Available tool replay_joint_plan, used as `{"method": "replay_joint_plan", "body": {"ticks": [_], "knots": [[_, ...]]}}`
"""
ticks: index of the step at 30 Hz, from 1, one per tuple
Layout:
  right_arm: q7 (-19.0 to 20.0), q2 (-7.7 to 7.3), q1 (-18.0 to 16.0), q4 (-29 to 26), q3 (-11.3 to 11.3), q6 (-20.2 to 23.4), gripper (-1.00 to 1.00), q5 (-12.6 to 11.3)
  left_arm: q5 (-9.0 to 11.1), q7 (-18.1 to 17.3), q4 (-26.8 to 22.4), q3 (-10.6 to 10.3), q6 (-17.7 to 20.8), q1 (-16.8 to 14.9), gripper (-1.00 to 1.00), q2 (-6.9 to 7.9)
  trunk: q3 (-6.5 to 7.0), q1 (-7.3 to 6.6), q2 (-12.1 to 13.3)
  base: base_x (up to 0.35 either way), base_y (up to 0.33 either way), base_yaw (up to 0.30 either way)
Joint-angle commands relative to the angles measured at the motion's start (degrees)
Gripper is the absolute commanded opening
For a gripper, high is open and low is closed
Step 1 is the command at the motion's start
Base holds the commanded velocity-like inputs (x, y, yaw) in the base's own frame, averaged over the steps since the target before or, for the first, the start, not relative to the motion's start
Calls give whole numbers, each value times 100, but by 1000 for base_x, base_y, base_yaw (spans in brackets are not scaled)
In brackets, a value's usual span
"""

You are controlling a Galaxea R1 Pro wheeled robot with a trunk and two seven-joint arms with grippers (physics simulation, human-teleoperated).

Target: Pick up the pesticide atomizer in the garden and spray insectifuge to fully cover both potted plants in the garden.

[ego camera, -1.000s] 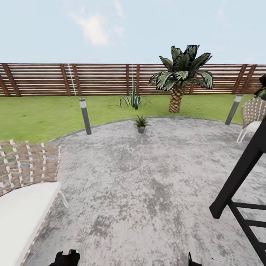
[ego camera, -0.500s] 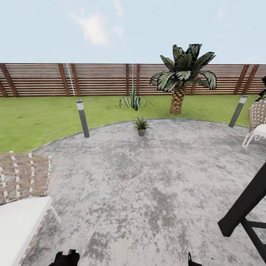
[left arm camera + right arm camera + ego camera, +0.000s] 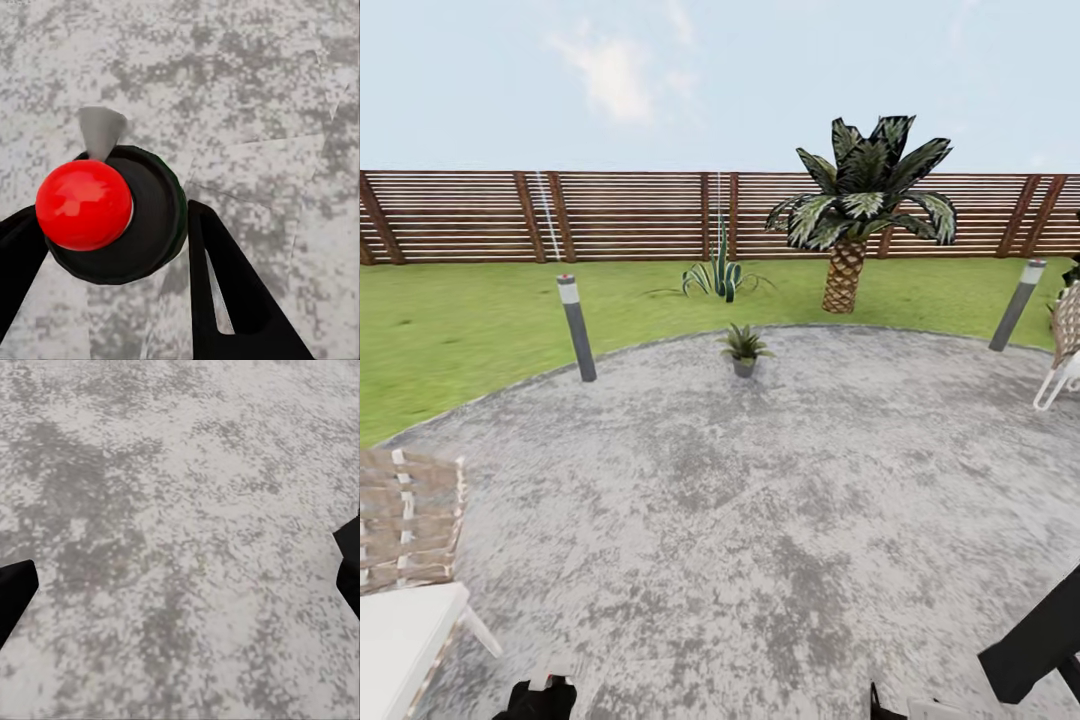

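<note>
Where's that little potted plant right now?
In the head view, the potted plant stands at the far edge of the round grey paving, between the short post and the palm.

The left gripper hangs low over the grey paving, pointing down at it. Its two black jaws sit on either side of a round thing with a red top, one jaw on each side and pressed close to it. The right gripper also points down at the paving. Its jaws are spread wide apart with nothing between them.
</note>
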Motion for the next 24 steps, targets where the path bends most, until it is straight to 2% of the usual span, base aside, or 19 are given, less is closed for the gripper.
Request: {"method": "replay_joint_plan", "body": {"ticks": [1, 24], "knots": [[-43, 0, -5, 5, -20, -11, 100, 62, -8, -14, 5, 0, -20, -4, -100, 1, -5, 2, -2, 339, 0, 0], [-45, -9, -5, 2, -20, -11, 100, 62, -7, -14, 5, -1, -20, -4, -100, 1, -5, 2, -2, 339, 0, 0]]}}
